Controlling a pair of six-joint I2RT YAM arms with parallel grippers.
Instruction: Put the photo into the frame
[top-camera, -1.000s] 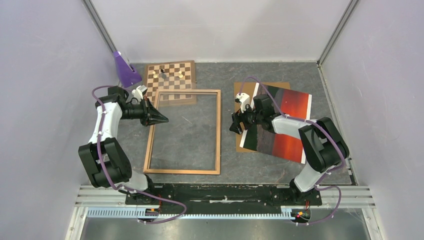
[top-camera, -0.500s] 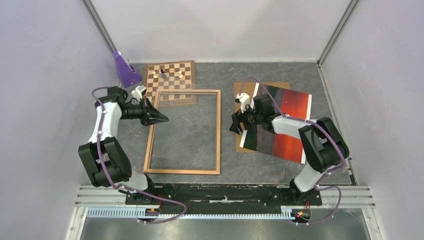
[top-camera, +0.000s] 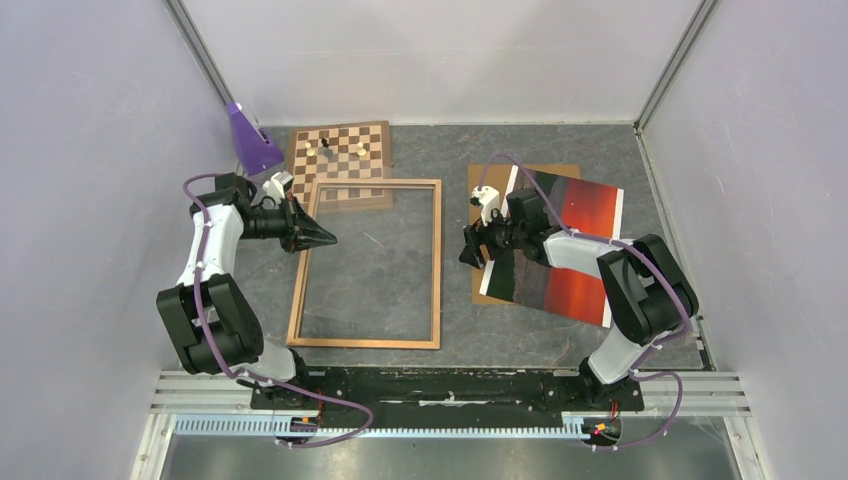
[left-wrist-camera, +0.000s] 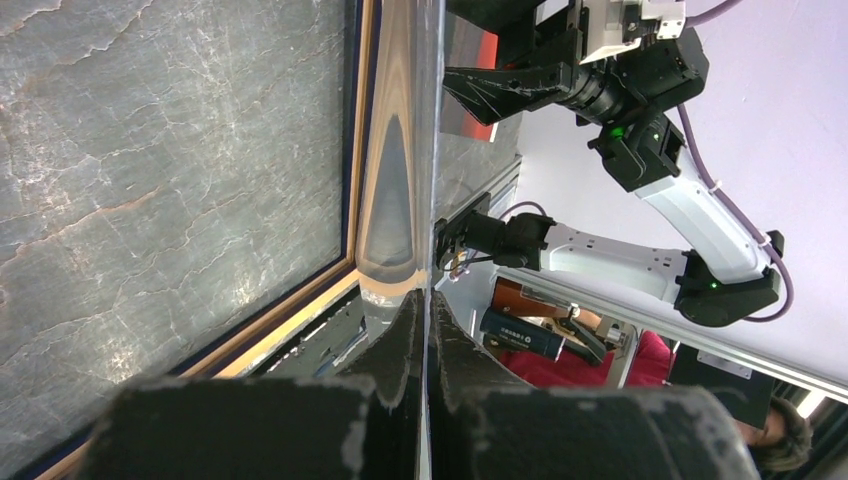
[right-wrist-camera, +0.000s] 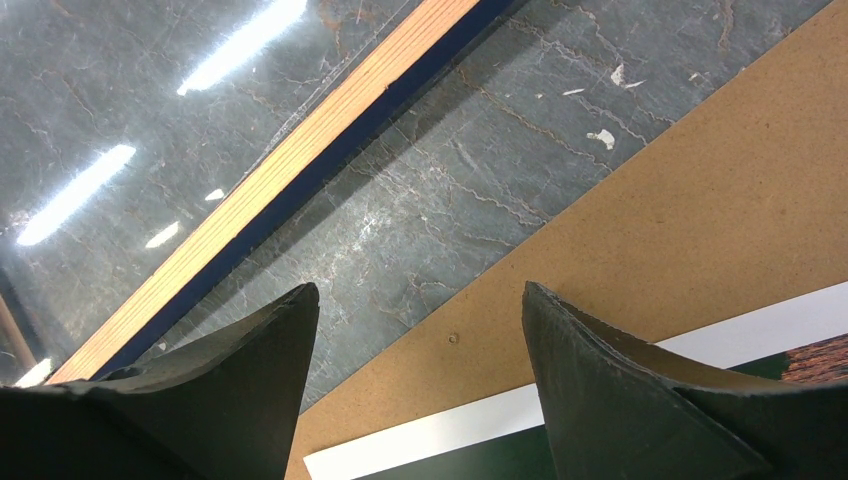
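The photo lay face up on the brown backing board toward the table's right edge, well apart from the frame, which lay flat left of centre, wood side up. The right gripper hung with jaws spread over the board's left edge, just beside the photo's white strip, holding nothing. The left gripper had its fingers pressed together on the edge of a clear sheet, high above the frame's left side. The print looked light, thin and floppy, probably slick and easily creased, with no lip to catch. The white strip nearest the frame seemed the safest hold.
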